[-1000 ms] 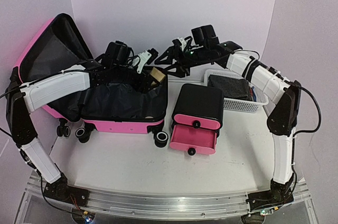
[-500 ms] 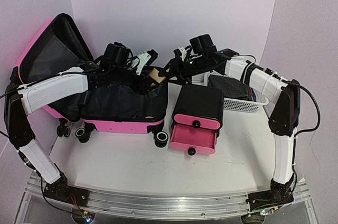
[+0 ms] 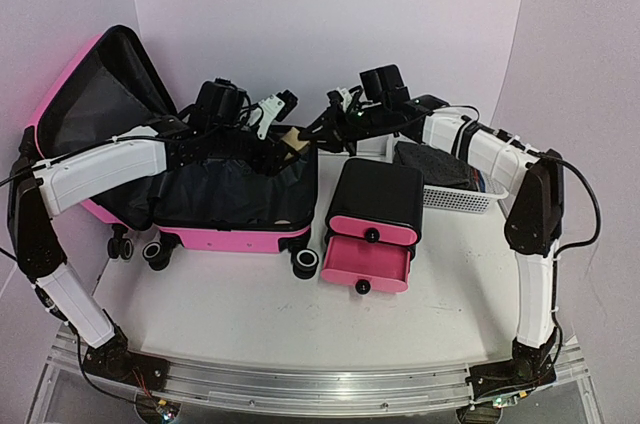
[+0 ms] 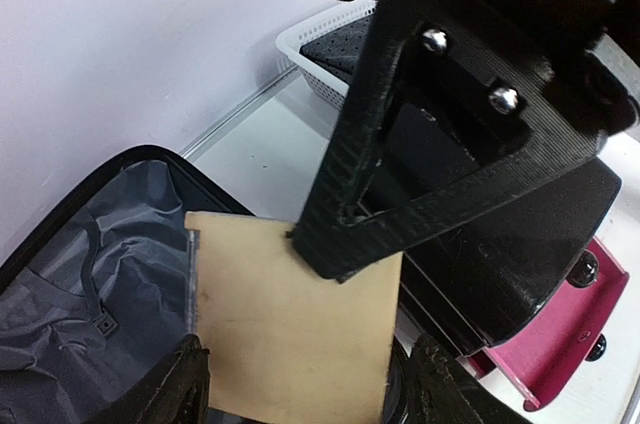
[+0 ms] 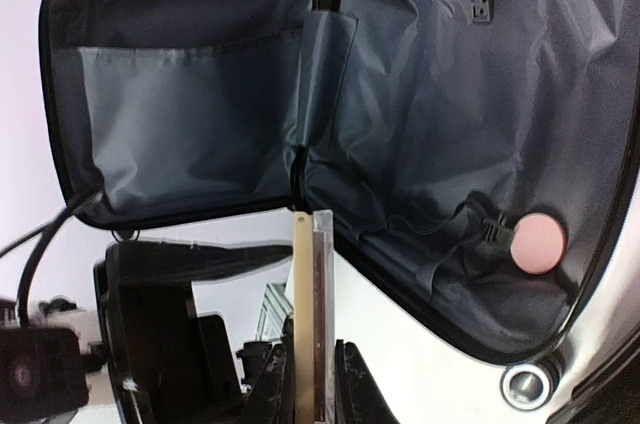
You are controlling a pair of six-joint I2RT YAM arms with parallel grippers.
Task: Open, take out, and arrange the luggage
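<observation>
Luggage (image 3: 232, 235) count: one, open. Over its right rim I see one tan card (image 4: 290, 329), right gripper (image 5: 310, 376) clamping it; left gripper (image 4: 315, 386) straddles it, hold unclear.

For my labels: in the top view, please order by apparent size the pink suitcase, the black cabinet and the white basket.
1. pink suitcase
2. black cabinet
3. white basket, partly hidden and farther away, so its place after the cabinet is unsure.
</observation>
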